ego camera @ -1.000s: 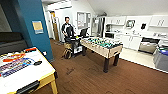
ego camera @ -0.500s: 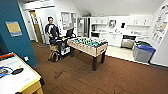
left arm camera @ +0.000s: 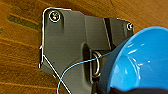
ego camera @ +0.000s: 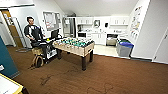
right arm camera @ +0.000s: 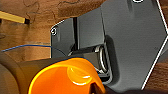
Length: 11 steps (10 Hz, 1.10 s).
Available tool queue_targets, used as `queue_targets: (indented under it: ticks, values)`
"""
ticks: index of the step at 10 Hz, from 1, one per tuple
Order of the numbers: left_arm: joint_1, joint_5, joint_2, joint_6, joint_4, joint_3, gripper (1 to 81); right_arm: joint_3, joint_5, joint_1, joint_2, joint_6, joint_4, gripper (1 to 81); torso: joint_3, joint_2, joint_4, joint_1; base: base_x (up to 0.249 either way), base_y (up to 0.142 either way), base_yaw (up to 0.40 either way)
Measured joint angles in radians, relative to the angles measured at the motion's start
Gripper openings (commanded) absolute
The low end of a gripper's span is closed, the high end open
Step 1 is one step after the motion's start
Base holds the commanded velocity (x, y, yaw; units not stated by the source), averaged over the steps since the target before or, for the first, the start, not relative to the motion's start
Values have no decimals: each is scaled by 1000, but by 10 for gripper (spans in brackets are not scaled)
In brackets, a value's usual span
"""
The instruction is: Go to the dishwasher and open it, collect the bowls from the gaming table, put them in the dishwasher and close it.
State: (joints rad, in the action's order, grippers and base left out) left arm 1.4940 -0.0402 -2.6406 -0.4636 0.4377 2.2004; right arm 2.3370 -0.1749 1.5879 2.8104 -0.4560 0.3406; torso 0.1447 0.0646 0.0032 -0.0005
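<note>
Head view: I stand on brown carpet facing a kitchenette across the room. A corner of the gaming table (ego camera: 8,86) — white top, yellow edge — sits close beside me at the near left. Between me and the kitchen stands a foosball table (ego camera: 75,46), with a person (ego camera: 32,32) at a cart beside it. At the far counter a dark opening with a lowered front panel appears among the white cabinets (ego camera: 98,37); I judge this to be the dishwasher (ego camera: 111,40), already open, though it is too small to be sure. A blue-lidded bin (ego camera: 125,48) stands just to its right.

Left wrist view: the blue bowl (left arm camera: 140,62) sits large at my left claw, carpet below it. I judge it held; the fingers themselves I cannot tell as open or closed.

Right wrist view: the orange bowl (right arm camera: 67,77) likewise sits at my right claw — judged carried, the grip itself not visible.

Progress, as a judgement: opening and collecting look done. Left to do: cross to the dishwasher, load both bowls, close it.
</note>
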Motion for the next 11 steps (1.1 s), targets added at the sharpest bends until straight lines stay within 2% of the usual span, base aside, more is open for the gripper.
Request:
queue_targets:
  ticks: [9, 11]
  values:
    - [0, 1, -8, 0, 0, 8, 10, 48, 0, 2, 38, 0, 1, 10, 0, 0, 0, 0, 0, 0, -399]
    - [-7, 7, -6, 0, 0, 8, 10, 52, -4, 3, 38, 0, 1, 10, 0, 0, 0, 0, -71, -267, 0]
